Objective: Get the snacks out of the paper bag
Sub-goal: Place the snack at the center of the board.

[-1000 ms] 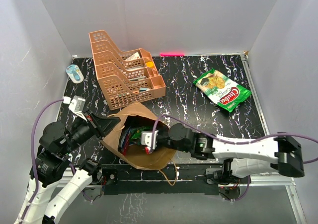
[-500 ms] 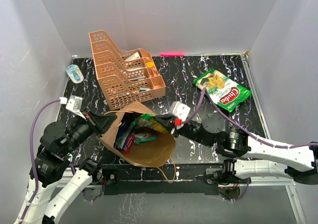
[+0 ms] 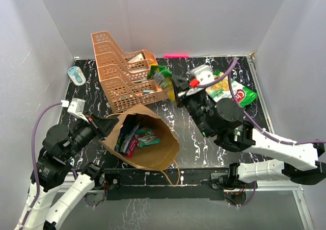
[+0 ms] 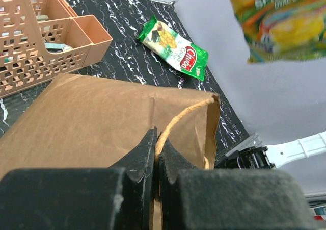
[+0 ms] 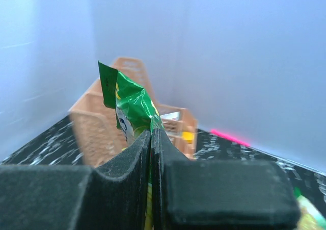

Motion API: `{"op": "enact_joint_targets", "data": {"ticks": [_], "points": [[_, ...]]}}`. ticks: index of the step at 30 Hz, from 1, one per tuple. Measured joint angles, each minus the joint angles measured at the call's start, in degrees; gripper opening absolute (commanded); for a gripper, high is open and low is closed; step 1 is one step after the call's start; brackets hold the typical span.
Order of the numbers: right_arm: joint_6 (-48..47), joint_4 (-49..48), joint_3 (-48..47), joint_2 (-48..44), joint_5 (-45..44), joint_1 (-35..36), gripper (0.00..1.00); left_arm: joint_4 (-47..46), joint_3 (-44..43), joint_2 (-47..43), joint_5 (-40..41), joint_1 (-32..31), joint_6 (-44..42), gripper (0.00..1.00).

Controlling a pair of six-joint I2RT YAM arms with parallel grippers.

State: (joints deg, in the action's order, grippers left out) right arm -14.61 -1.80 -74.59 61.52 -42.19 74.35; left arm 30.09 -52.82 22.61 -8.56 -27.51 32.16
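The brown paper bag [image 3: 153, 148] lies open at the front left, with several colourful wrappers [image 3: 135, 138] inside. My left gripper [image 3: 104, 124] is shut on the bag's twine handle [image 4: 175, 119] at the rim. My right gripper [image 3: 175, 90] is shut on a green and yellow snack packet [image 3: 164, 79], held high in the air near the orange rack; it also shows in the right wrist view [image 5: 130, 105] and the left wrist view [image 4: 277, 21]. A large green chip bag [image 3: 229, 91] with a red logo lies on the table at the back right, also in the left wrist view [image 4: 174, 46].
An orange mesh tiered tray rack [image 3: 125, 72] with small oddments stands at the back left. A small blue and white object [image 3: 77, 75] lies at the far left edge. White walls close in the black marbled table [image 3: 198, 133].
My right gripper has come out of the bag with the green and yellow packet and risen back and to the right. The left gripper has kept its hold on the handle.
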Motion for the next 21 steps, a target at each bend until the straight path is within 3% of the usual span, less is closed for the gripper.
{"op": "enact_joint_targets", "data": {"ticks": [3, 9, 16, 21], "points": [[-3.8, -3.9, -2.5, 3.3, -4.8, -4.1, 0.07, 0.0, 0.0, 0.0, 0.0, 0.0, -0.1, 0.0], [-3.7, -4.7, -3.3, 9.4, -7.2, -21.9, 0.07, 0.0, 0.0, 0.0, -0.1, 0.0, -0.7, 0.0], [5.8, -0.2, 3.5, 13.4, -2.1, -44.0, 0.07, 0.9, -2.0, 0.2, -0.5, 0.0, -2.8, 0.0], [14.6, 3.7, 9.7, 15.8, 3.5, -55.3, 0.07, 1.7, -2.6, 0.2, -0.8, 0.0, -4.8, 0.0]]}}
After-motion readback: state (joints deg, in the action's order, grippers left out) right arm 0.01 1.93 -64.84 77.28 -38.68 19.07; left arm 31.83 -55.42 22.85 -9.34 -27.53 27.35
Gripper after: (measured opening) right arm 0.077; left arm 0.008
